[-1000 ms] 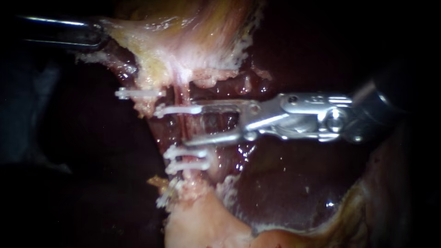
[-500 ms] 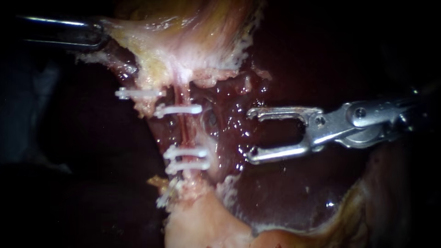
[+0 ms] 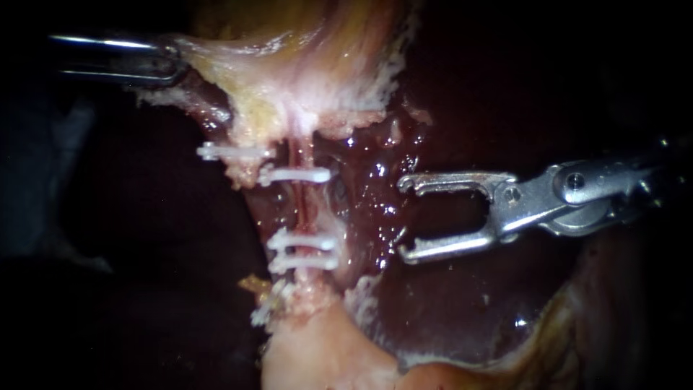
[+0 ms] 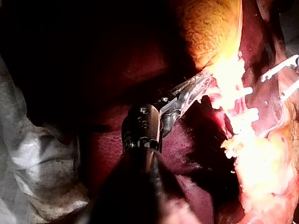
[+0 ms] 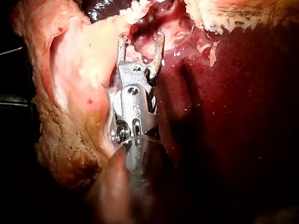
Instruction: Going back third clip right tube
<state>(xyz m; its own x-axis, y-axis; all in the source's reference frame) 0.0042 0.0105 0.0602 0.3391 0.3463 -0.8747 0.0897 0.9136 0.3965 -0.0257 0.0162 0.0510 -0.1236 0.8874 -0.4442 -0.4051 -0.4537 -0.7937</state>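
Backed off, silver right instrument (image 3: 402, 219) jaws wide, empty, 3 o'clock from white plastic clips (image 3: 303, 249); dark left instrument (image 3: 172, 62) grips pale tissue (image 3: 289, 79).

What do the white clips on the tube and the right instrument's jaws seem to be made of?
The clips look like white plastic, matt and opaque, without metallic glint, though that is a guess. The right instrument, jaws open, looks like polished metal: silvery, with bright highlights.

The clips (image 3: 296, 174) are white; tube (image 3: 303, 209) pink-red, streaked lengthwise; gallbladder (image 3: 303, 65) pale pink with yellow patches and whitish frayed edge; liver (image 3: 447, 303) dark maroon, wet-glossy; right instrument (image 3: 401, 217) silver-grey; left instrument (image 3: 173, 63) dark with a bright streak.
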